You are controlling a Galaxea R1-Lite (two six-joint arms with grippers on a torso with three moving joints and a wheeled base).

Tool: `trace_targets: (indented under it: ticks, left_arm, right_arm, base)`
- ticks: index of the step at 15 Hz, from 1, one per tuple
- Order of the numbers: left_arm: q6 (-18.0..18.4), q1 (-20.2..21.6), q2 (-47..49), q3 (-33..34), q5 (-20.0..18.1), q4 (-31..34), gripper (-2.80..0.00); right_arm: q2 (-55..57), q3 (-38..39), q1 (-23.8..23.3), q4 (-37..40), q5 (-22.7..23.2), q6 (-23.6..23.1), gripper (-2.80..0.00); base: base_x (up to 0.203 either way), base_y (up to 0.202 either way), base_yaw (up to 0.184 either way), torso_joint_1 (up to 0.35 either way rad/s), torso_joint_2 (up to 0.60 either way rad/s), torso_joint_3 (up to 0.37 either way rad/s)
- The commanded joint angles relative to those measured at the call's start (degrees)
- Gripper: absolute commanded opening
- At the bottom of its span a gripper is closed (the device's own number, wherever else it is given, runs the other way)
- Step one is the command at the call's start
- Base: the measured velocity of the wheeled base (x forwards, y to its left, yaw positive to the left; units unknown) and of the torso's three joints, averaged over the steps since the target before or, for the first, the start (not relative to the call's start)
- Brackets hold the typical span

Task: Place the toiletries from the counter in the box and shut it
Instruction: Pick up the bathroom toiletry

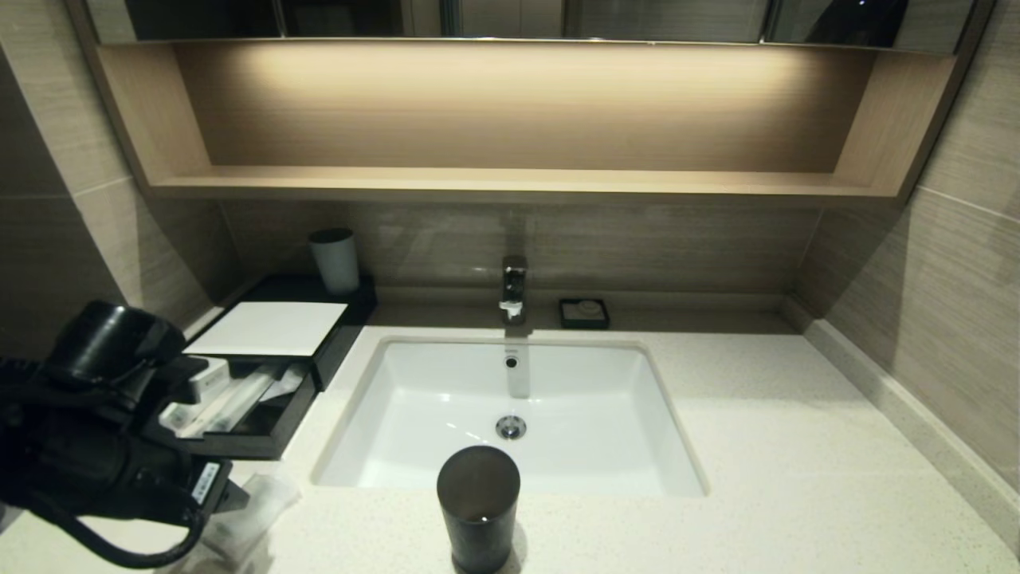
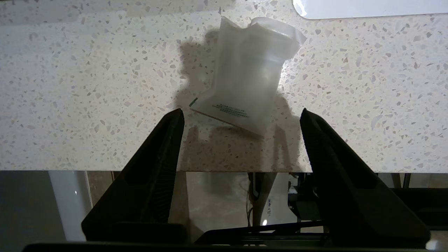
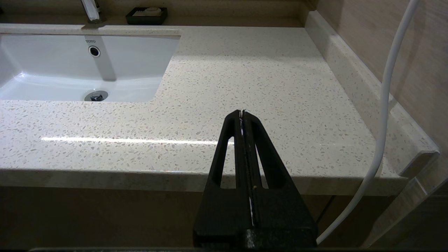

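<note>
A translucent white sachet (image 2: 248, 77) with green print lies crumpled on the speckled counter (image 2: 87, 87) near its front edge. My left gripper (image 2: 241, 115) hovers open just short of it, with nothing between its fingers. In the head view the sachet (image 1: 259, 498) sits in front of the black box (image 1: 339, 335), beside my left arm. The box's drawer (image 1: 263, 442) is pulled out, and long clear-wrapped packets (image 1: 231, 399) lie inside. A white sheet (image 1: 271, 327) covers the box top. My right gripper (image 3: 242, 112) is shut and empty over the counter's front edge, right of the basin.
A dark cup (image 1: 478, 506) stands at the counter's front, before the white basin (image 1: 446, 399). A pale cup (image 1: 335, 259) stands at the back of the box. The faucet (image 1: 514, 287) and a small black soap dish (image 1: 583, 312) are behind the basin.
</note>
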Motion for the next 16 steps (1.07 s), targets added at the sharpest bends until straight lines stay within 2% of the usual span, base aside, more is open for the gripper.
trace_targets:
  ticks: [1, 6, 10, 16]
  left_arm:
    - [0.0, 0.1, 1.7, 0.5, -1.9, -0.7, 0.0]
    - [-0.2, 0.2, 3.5, 1.4, -3.3, -1.1, 0.0]
    - [-0.2, 0.2, 4.7, 3.3, -3.4, -5.1, 0.0]
    - [-0.2, 0.5, 7.1, 3.4, -3.2, -7.2, 0.0]
  right_arm:
    - [0.0, 0.1, 0.0, 0.0, 0.0, 0.0, -2.8]
    - [0.0, 0.1, 0.1, 0.0, 0.0, 0.0, -2.8]
    - [0.0, 0.1, 0.1, 0.0, 0.0, 0.0, -2.8]
    - [0.0, 0.1, 0.0, 0.0, 0.0, 0.0, -2.8]
  base:
    - [0.0, 0.0, 0.0, 0.0, 0.0, 0.0]
    - [0.0, 0.0, 0.0, 0.0, 0.0, 0.0]
    - [0.0, 0.0, 0.0, 0.0, 0.0, 0.0]
    - [0.0, 0.0, 0.0, 0.0, 0.0, 0.0]
